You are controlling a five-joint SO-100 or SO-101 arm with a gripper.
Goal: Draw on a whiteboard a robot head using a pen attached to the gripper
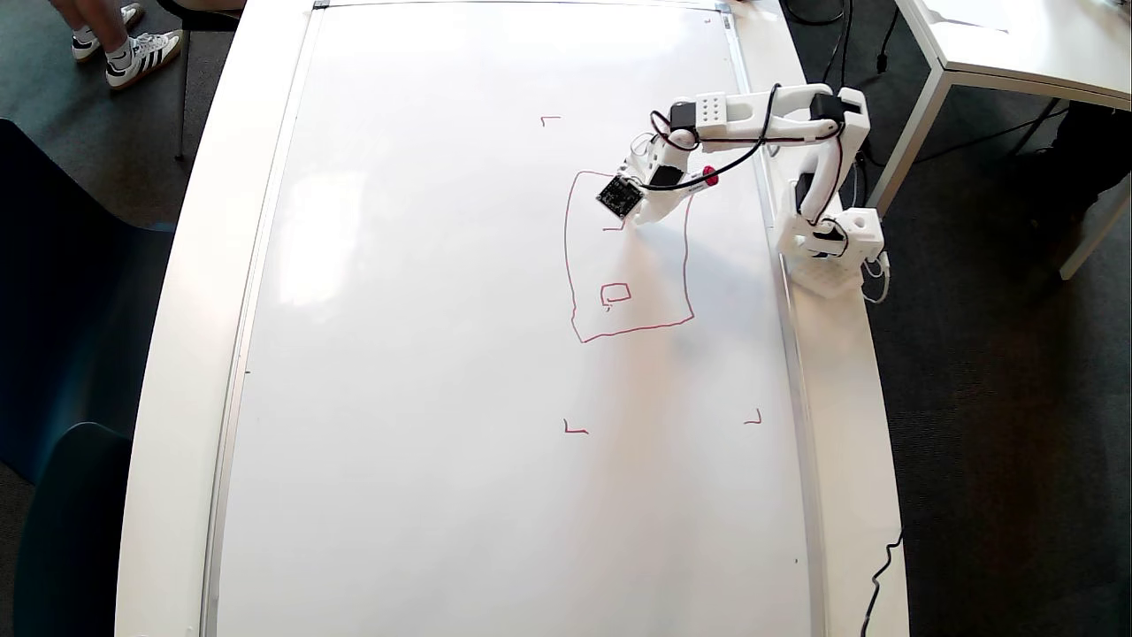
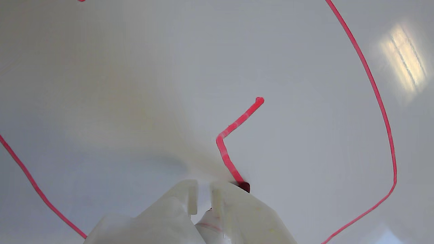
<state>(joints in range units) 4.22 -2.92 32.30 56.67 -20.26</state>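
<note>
The whiteboard [image 1: 442,398] fills the table in the overhead view. On it is the robot head [image 1: 567,257], a wobbly red rectangle outline with one small square [image 1: 615,293] inside. My gripper [image 1: 632,217] hangs over the rectangle's upper part, shut on the pen, whose red end [image 1: 708,176] sticks out behind. In the wrist view the gripper [image 2: 203,186] enters from the bottom. The dark red pen tip [image 2: 244,186] touches the whiteboard [image 2: 135,84] at the end of a short bent stroke [image 2: 234,127]. The outline [image 2: 379,101] curves around it.
Small red corner marks [image 1: 550,118] [image 1: 575,430] [image 1: 753,418] sit around the drawing. The white arm base [image 1: 827,248] stands on the table's right rim. A black cable [image 1: 884,566] hangs at lower right. Another table [image 1: 1017,44] and someone's shoes [image 1: 141,57] lie beyond.
</note>
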